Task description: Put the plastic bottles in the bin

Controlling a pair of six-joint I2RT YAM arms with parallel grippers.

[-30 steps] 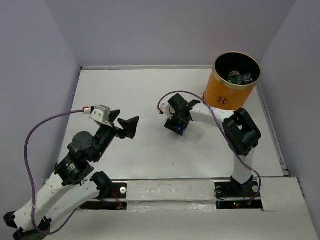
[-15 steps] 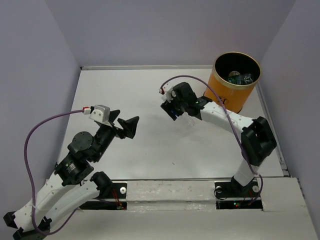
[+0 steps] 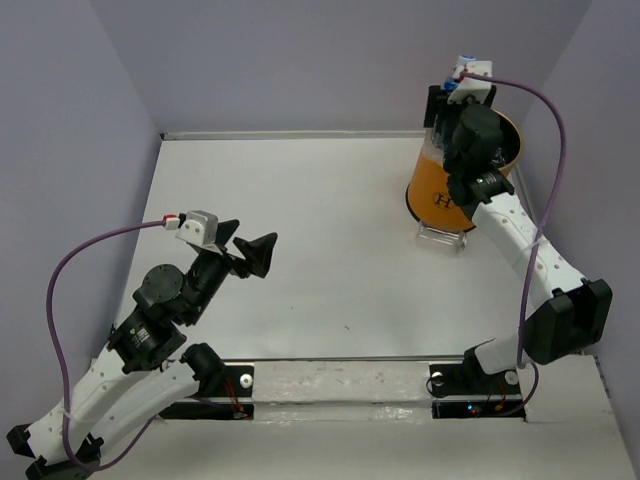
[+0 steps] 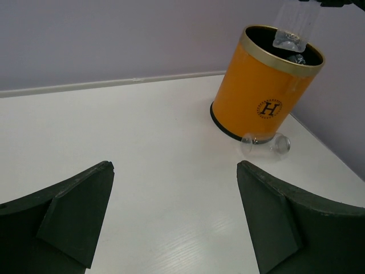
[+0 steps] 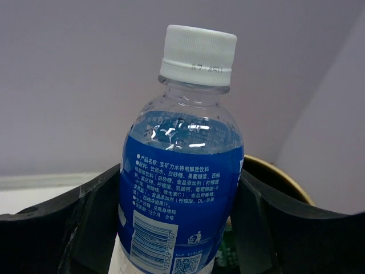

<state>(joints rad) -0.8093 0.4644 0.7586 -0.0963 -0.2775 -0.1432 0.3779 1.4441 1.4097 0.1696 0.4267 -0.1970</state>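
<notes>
Right gripper [image 5: 178, 220] moved from bench [image 3: 300, 200] centre to over bin [image 3: 438, 190], clamping blue-label bottle [image 5: 182, 182]. Left gripper [image 4: 177, 217] open. White bench, lilac walls [image 3: 300, 60]; 1 clear bottle [image 4: 266, 144] beside bin.

The right arm [image 3: 520, 240] stretches from its base toward the bin [image 3: 432, 190], its elbow bent on the bin's near right and its forearm rising along the bin's side, with the wrist over the rim. The right jaws are clamped on a blue-labelled bottle [image 5: 182, 188] above the bin's mouth. The left arm [image 3: 150, 330] sits folded well to the bin's left, and the left jaws are spread wide, empty, facing the bin.
</notes>
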